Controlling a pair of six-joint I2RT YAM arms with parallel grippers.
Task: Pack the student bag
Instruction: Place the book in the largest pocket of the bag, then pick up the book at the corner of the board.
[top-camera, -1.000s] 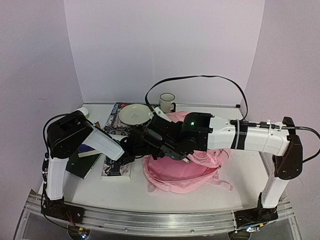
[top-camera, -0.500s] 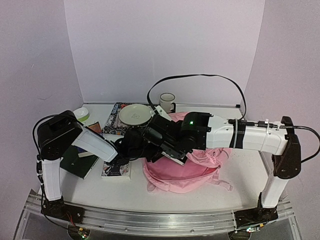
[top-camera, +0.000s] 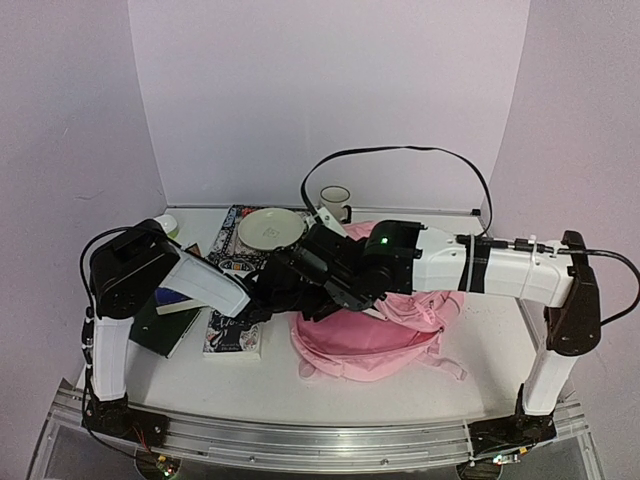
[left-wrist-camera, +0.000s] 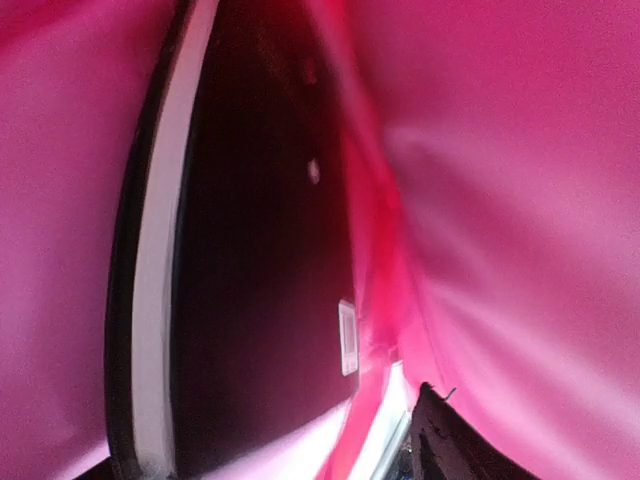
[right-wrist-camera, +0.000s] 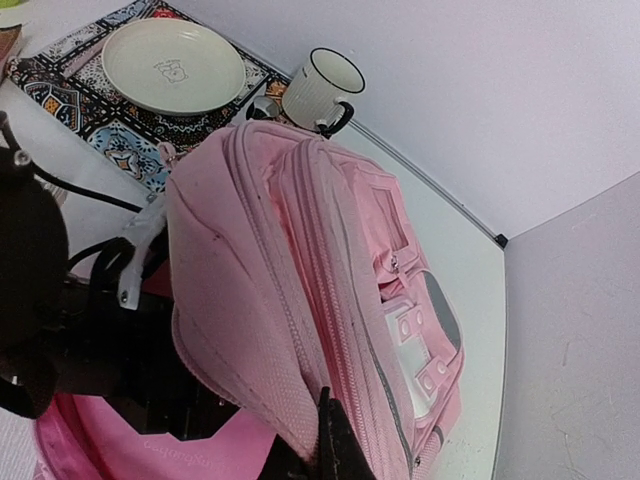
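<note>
The student bag (top-camera: 370, 345), a soft pink backpack, lies at the middle of the table with its mouth facing left. My right gripper (right-wrist-camera: 325, 425) is shut on the edge of its upper flap (right-wrist-camera: 250, 330) and holds that flap lifted. My left arm (top-camera: 205, 285) reaches into the mouth, and its gripper is hidden there in the top view. The left wrist view shows the pink lining (left-wrist-camera: 520, 200) and a dark book (left-wrist-camera: 260, 280) with a white page edge inside the bag. One left fingertip (left-wrist-camera: 445, 435) shows at the bottom, off the book; the jaws look open.
A pale plate (top-camera: 270, 229) rests on a patterned placemat (top-camera: 222, 255) behind the left arm. A white mug (top-camera: 335, 203) stands by the back wall. A book (top-camera: 232, 338) and a dark green one (top-camera: 160, 328) lie at the left. A black cable (top-camera: 400, 155) loops overhead.
My left arm eased back slightly, then pushed deeper into the bag again, and its jaws opened off the book. The right gripper raised the flap a little higher.
</note>
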